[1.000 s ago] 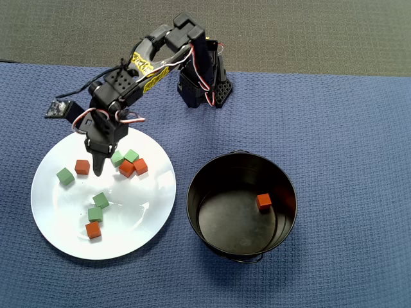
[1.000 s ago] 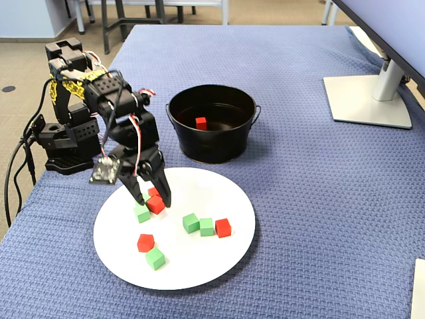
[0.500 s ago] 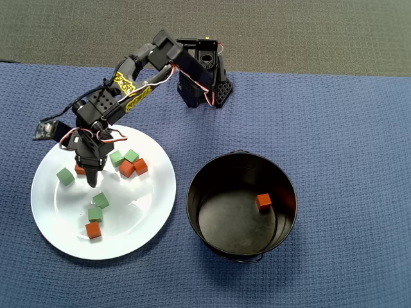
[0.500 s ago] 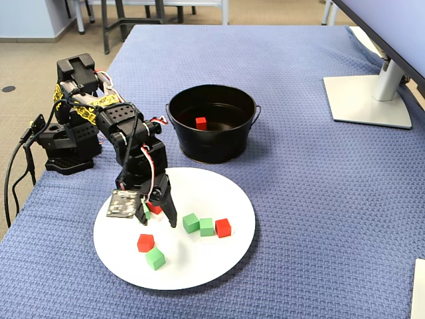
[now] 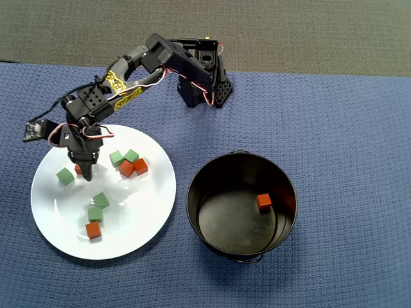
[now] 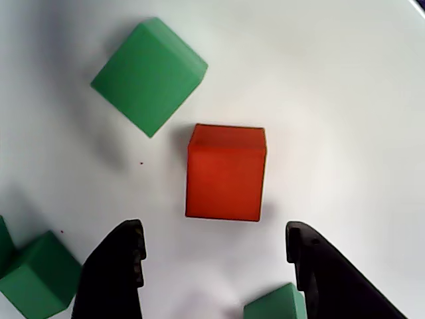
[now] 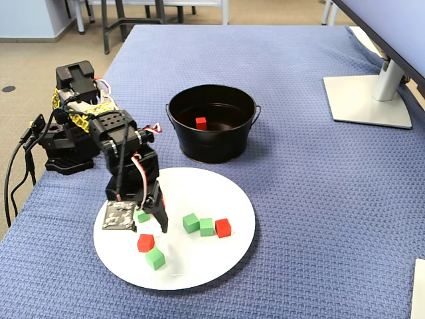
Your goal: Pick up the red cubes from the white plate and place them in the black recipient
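The tool (image 6: 214, 256) has swung left across the plate (image 5: 144, 221); open, it now brackets a red cube (image 6: 226, 173).

Large round white plate (image 5: 154, 212) at left in the overhead view, holding four small orange-red cubes (image 5: 94, 230) among green ones. Glossy black pot (image 5: 212, 176) at right, upright, containing one red cube (image 5: 263, 202).

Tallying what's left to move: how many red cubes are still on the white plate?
4. Two touching near the white plate's far side, one near its front edge, and one between the gripper's open fingers. A fifth already sits in the black pot.
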Controlling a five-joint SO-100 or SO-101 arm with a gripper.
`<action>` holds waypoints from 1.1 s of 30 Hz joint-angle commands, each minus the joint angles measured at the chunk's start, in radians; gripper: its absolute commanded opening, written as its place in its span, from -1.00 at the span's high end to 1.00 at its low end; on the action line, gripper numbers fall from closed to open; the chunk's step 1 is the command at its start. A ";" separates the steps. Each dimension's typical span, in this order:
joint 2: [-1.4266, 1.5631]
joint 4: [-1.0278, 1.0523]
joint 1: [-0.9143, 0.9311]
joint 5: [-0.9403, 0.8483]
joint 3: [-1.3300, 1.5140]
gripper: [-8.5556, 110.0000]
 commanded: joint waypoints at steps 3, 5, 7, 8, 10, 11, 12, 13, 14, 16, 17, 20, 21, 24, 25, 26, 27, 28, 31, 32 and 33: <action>-0.034 0.057 0.025 -0.017 -0.147 0.52; -0.057 0.061 0.026 -0.023 -0.175 0.52; -0.075 0.061 0.028 -0.031 -0.195 0.54; -0.083 0.063 0.028 -0.032 -0.206 0.55; -0.101 0.069 0.029 -0.032 -0.230 0.58; -0.112 0.074 0.029 -0.032 -0.249 0.60; -0.121 0.080 0.031 -0.029 -0.264 0.63; -0.129 0.081 0.032 -0.029 -0.276 0.67; -0.132 0.086 0.032 -0.029 -0.284 0.74; -0.135 0.091 0.032 -0.026 -0.287 0.86; -0.127 0.091 0.032 -0.020 -0.281 0.86; -0.066 0.066 0.031 0.031 -0.239 0.86; -0.029 0.055 0.028 0.051 -0.218 0.86; 0.115 0.035 0.006 0.092 -0.135 0.86; 0.167 0.038 -0.008 0.104 -0.110 0.86; 0.222 0.051 -0.026 0.121 -0.095 0.86; 0.276 0.074 -0.051 0.135 -0.087 0.86; 0.330 0.101 -0.080 0.152 -0.083 0.86; 0.505 0.143 -0.193 0.225 -0.044 0.86; 0.560 0.143 -0.239 0.258 -0.025 0.86; 0.611 0.135 -0.287 0.295 -0.003 0.86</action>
